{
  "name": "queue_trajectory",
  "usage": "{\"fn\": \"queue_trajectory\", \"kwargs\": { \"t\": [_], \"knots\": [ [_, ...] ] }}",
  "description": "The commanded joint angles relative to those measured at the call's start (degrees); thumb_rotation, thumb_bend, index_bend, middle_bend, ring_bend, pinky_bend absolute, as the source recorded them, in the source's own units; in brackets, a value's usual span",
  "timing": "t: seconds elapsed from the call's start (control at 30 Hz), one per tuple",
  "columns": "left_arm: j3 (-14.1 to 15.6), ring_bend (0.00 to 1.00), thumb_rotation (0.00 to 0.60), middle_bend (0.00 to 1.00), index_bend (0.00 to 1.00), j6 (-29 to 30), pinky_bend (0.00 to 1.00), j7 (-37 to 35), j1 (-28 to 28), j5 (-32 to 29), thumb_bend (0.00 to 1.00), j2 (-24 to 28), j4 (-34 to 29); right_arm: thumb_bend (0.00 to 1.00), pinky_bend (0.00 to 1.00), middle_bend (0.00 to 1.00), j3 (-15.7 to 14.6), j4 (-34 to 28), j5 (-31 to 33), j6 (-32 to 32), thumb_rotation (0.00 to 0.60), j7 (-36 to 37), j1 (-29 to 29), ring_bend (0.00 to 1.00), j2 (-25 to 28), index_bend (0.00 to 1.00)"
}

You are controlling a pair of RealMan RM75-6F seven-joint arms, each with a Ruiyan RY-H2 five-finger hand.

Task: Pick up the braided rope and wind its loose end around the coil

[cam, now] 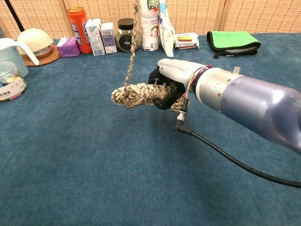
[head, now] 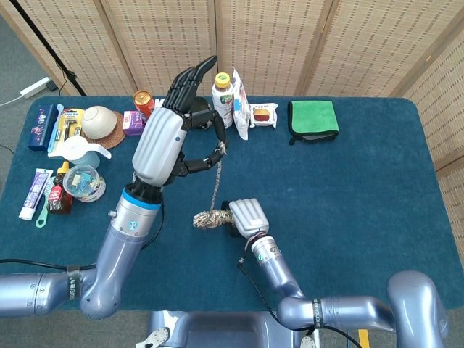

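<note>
The braided rope coil [cam: 136, 94] is a speckled tan and black bundle, lifted off the blue table. My right hand [cam: 171, 80] grips its right end; in the head view the right hand [head: 245, 215] sits just right of the coil [head: 209, 217]. The loose end [cam: 132, 44] runs taut, straight up from the coil and out of the chest view. In the head view that loose end [head: 216, 180] rises to my left hand [head: 174, 130], which pinches it between thumb and a finger, the other fingers stretched upward. The left hand is high above the coil and slightly left.
A row of items lines the far table edge: red can [head: 144, 106], small boxes [head: 168, 114], dark jar [cam: 125, 34], bottle [head: 222, 93], snack bag [head: 241, 101], green cloth [head: 312, 119]. At the left are a bowl [head: 98, 122], white pitcher [head: 78, 151], plastic tub [head: 83, 182] and toothpaste tubes [head: 35, 193].
</note>
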Motion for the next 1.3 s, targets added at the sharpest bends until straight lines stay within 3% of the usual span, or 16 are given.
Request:
{"fn": "queue_trajectory", "kwargs": {
  "t": [0.03, 0.17, 0.37, 0.83, 1.3],
  "knots": [
    [-1.0, 0.00, 0.600, 0.00, 0.80, 0.4, 0.00, 0.6, -1.1, -2.9, 0.37, -0.1, 1.2, 0.87, 0.66, 0.64, -0.6, -2.4, -1.0, 0.2, 0.600, -0.8, 0.3, 0.45, 0.7, 0.66],
    [-1.0, 0.00, 0.600, 0.00, 0.80, 0.4, 0.00, 0.2, -1.5, -5.8, 0.37, -0.5, 4.2, 0.87, 0.65, 0.64, -1.4, -5.4, -2.0, -0.7, 0.600, -0.7, 0.6, 0.45, 1.2, 0.66],
    [0.1, 0.00, 0.600, 0.00, 0.80, -0.1, 0.00, -1.9, -1.3, -7.2, 0.37, -0.9, 7.9, 0.87, 0.66, 0.64, 0.2, -9.8, -1.5, -2.1, 0.600, 1.7, 0.7, 0.45, 3.3, 0.66],
    [6.6, 0.00, 0.600, 0.00, 0.80, -3.3, 0.00, -8.4, 1.3, -4.1, 0.37, -2.4, 19.4, 0.87, 0.66, 0.64, 5.2, -16.7, 3.2, -3.2, 0.600, 7.9, 1.3, 0.45, 8.6, 0.66],
    [13.2, 0.00, 0.600, 0.00, 0.80, -7.3, 0.00, -12.8, 5.3, -1.0, 0.37, -3.1, 34.3, 0.87, 0.65, 0.64, 8.7, -17.3, 7.6, -3.8, 0.600, 14.2, 1.9, 0.45, 13.8, 0.66]
  ]
}}
